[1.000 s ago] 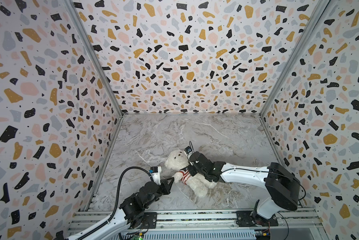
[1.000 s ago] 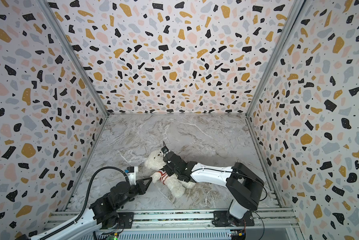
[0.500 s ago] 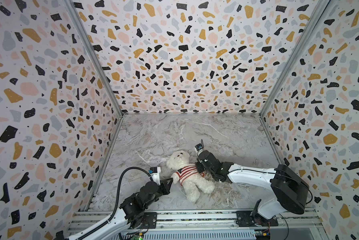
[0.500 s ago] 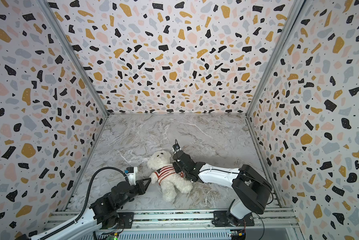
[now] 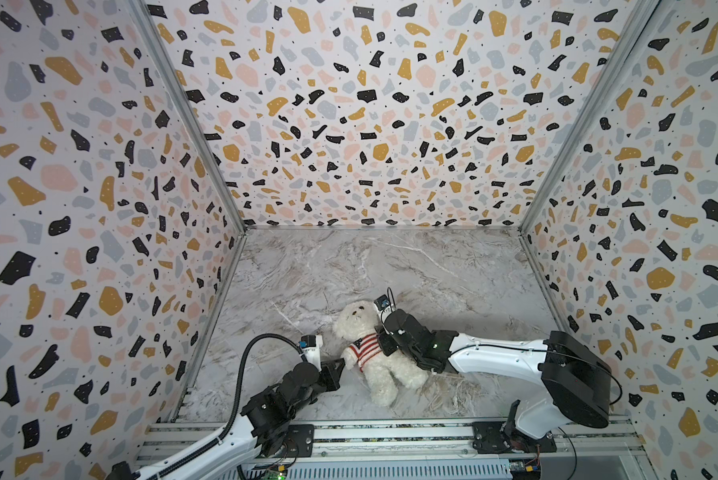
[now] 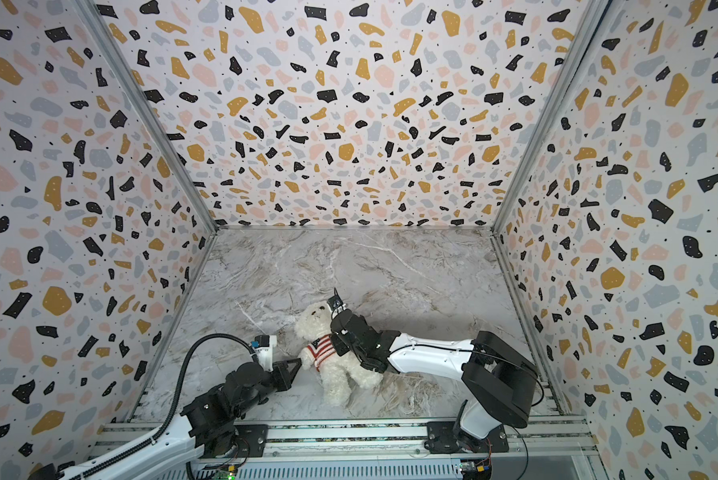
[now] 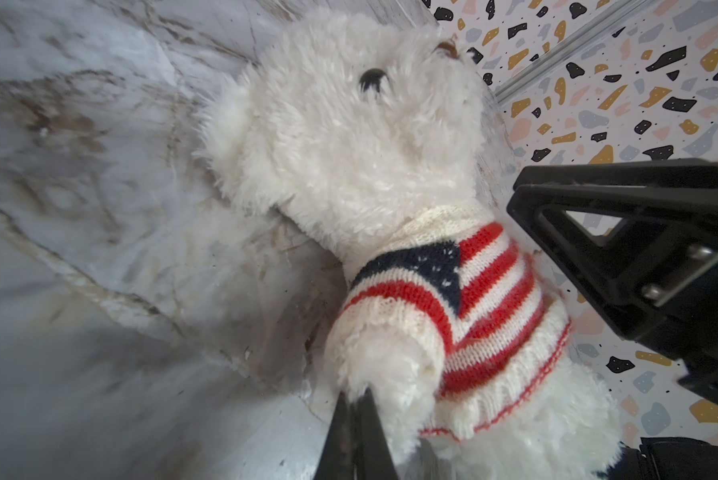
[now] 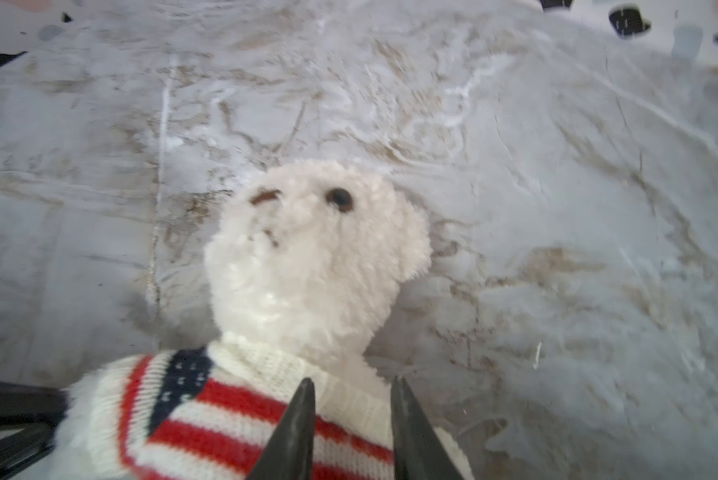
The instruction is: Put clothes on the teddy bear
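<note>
So the sweater (image 5: 365,348) looks pretty much on already: head's through the collar and one paw pokes out of a cuff. I'd call this the tidy-up bit.

The left pincer (image 7: 355,399) is squeezed tight, tips buried in the fluff of that paw, so it seems to have a tuft of fur. The right pincer (image 8: 351,386) has its jaws a little way apart, hanging over the knit at the far shoulder and gripping nothing as far as I can see. It also blocks that arm in both top views, so I can't tell if the second sleeve is filled.

How I'd do it:
- Use the paw pinch as an anchor. The bear is light and the marble bench (image 5: 432,270) looks slick, so it'll slide if only one side pulls.
- Have the right pincer grab knit only, not fur, then ease it toward the legs. Go slow, that knit stretches.

The teddy bear (image 5: 380,376) is on its back near the bench's front edge, a bit left of the middle, with its head toward the back edge and its legs toward the front. It's fluffy cream-white with dark eyes. The sweater has red and white stripes, a navy patch and a cream collar, and its hem sits around the belly.
</note>
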Controlling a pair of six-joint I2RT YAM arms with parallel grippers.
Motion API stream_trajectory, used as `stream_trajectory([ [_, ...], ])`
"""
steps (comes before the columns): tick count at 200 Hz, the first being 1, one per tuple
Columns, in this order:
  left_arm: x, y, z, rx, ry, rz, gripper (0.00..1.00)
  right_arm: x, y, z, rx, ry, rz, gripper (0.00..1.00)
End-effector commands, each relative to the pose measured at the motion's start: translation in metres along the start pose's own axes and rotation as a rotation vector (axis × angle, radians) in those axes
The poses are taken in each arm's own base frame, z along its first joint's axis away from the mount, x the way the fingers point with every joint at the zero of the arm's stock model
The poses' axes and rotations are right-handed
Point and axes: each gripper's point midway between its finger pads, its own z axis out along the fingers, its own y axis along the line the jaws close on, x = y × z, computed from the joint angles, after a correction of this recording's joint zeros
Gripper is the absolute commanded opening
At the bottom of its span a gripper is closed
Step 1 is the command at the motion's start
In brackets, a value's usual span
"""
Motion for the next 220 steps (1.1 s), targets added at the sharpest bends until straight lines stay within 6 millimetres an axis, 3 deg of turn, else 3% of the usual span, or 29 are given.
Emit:
stream_trajectory([
  [1, 0.03, 0.034, 0.004, -0.05, 0.063, 0.01, 0.14, -0.019, 0.024, -0.01, -0.088, -0.033, 0.027, 0.44],
  [31, 0.029, 0.028, 0.004, -0.026, 0.07, 0.013, 0.34, -0.002, 0.041, 0.001, -0.155, 0.01, 0.046, 0.47],
  [78, 0.028, 0.016, 0.005, 0.025, 0.08, 0.005, 0.39, 0.038, 0.034, 0.018, -0.154, 0.086, 0.086, 0.27],
  [142, 0.029, 0.007, 0.008, 0.063, 0.084, -0.017, 0.43, 0.043, 0.032, 0.021, -0.145, 0.093, 0.09, 0.18],
  [174, 0.031, 0.002, 0.01, 0.082, 0.097, -0.029, 0.44, 0.045, 0.031, 0.022, -0.139, 0.095, 0.09, 0.17],
  [220, 0.033, 0.001, 0.011, 0.074, 0.106, -0.036, 0.53, 0.047, 0.031, 0.023, -0.142, 0.094, 0.092, 0.17],
])
